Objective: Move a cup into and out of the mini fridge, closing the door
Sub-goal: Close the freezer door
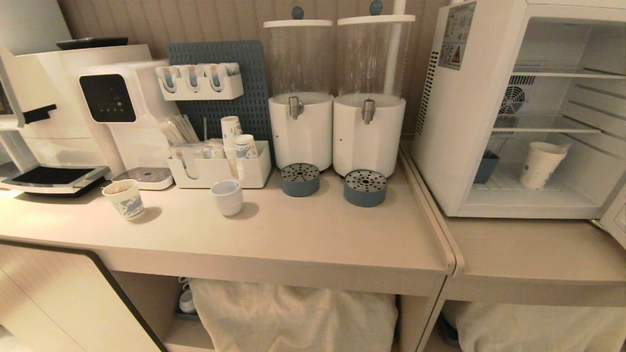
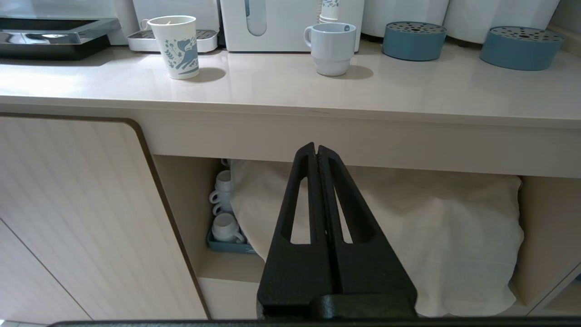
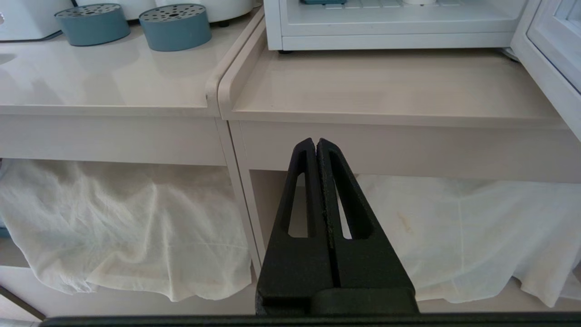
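The white mini fridge (image 1: 455, 127) stands open on the lower counter at the right. On its floor stands the tall white paper cup (image 1: 540, 165) with a small blue logo. Only a corner of the door (image 1: 617, 217) shows at the right edge of the head view; its pale frame (image 3: 551, 68) swings out towards me in the right wrist view. Neither arm appears in the head view. My left gripper (image 2: 316, 147) hangs shut and empty below the counter's front edge. My right gripper (image 3: 316, 141) is shut and empty too, low in front of the fridge's counter.
On the left counter (image 1: 303, 230) stand a blue-patterned paper cup (image 1: 124, 198), a squat white mug (image 1: 227, 196), two drink dispensers (image 1: 300, 98) with blue drip trays (image 1: 364, 187), a cup organiser (image 1: 220, 168) and coffee machines (image 1: 73, 112). White cloths (image 1: 293, 318) hang under both counters.
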You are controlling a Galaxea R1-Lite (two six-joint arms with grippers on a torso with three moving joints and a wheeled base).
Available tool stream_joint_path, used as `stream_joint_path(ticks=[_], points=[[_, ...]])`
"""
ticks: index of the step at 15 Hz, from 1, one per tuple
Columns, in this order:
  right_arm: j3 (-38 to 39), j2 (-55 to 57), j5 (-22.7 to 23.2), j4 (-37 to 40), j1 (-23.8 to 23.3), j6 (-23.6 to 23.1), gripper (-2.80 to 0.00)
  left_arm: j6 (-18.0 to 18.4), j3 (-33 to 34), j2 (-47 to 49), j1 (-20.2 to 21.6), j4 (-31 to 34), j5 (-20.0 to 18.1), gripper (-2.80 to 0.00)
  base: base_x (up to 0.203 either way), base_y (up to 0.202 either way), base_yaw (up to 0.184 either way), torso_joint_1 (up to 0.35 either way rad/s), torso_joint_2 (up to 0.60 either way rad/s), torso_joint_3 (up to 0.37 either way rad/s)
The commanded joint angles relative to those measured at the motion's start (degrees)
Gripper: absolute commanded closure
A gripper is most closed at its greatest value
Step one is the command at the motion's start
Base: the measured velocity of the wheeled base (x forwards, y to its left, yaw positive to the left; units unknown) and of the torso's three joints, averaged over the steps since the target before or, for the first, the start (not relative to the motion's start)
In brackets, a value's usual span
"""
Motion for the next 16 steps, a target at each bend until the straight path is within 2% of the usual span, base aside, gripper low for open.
stream_joint_path(ticks=[1,5,16], points=[[-0.01,-0.02,0.06,0.01,0.02,-0.05,0.0,-0.02,0.97,0.07,0.0,-0.03,0.07,0.0,0.0,0.0,0.0,0.0,0.0,0.0],[-0.01,-0.02,0.06,0.09,0.02,-0.05,0.0,-0.02,1.04,0.07,0.0,-0.03,0.07,0.0,0.0,0.0,0.0,0.0,0.0,0.0],[-0.06,-0.02,0.06,0.01,0.02,-0.05,0.0,-0.02,0.97,0.07,0.0,-0.03,-0.02,0.0,-0.179,0.0,0.001,0.001,0.0,0.002]])
